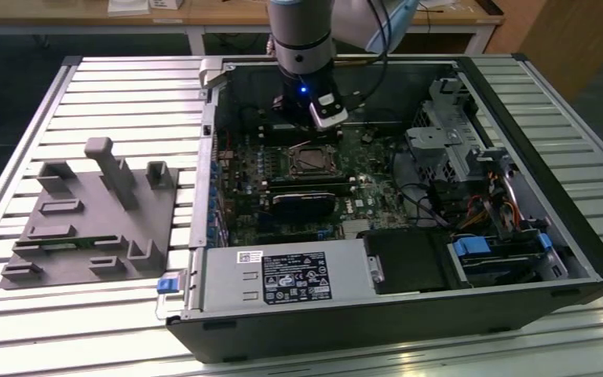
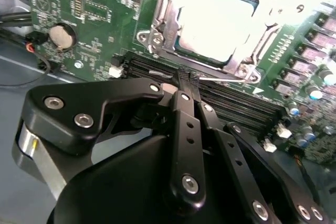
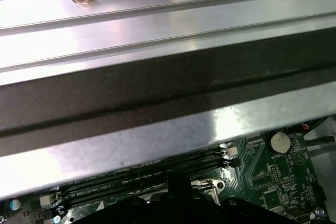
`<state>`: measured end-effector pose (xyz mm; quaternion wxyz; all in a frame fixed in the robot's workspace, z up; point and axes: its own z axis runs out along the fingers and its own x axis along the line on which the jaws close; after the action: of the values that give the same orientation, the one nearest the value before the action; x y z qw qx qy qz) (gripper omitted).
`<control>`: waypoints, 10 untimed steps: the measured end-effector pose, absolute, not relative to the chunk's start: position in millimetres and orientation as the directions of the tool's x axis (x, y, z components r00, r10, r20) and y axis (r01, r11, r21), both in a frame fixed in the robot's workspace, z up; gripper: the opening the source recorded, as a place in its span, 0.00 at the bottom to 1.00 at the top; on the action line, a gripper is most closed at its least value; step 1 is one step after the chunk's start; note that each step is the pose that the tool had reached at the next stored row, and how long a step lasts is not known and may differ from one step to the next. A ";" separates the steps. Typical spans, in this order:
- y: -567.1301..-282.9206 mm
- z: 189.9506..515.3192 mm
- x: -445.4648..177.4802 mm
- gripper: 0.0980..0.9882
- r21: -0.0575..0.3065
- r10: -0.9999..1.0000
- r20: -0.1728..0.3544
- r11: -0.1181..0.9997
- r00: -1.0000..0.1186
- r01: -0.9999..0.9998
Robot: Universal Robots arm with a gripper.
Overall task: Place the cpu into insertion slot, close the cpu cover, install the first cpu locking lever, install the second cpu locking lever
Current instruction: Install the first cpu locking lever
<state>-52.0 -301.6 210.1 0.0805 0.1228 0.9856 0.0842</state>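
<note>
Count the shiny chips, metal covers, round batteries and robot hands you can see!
cpu: 1
cover: 1
battery: 1
hand: 1
Total: 4

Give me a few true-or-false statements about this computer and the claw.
1. The cpu sits in the slot. True.
2. The claw holds the cpu. False: it is shut beside the slot, over the memory slots, while the cpu lies in the slot.
3. A coin battery sits on the board. True.
4. The grey fixture lies inside the case. False: it lies on the table, to the exterior view's left of the case.
</note>
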 end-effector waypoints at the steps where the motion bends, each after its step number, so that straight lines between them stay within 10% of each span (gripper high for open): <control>1: -301.6 209.6 -52.4 0.01 0.187 0.256 -0.148 0.956 -0.955 0.227; 10: -299.6 206.9 -57.2 0.01 0.191 0.265 -0.176 0.954 -0.948 0.231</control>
<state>-57.2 -299.6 206.9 0.1002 0.1260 0.9834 0.0841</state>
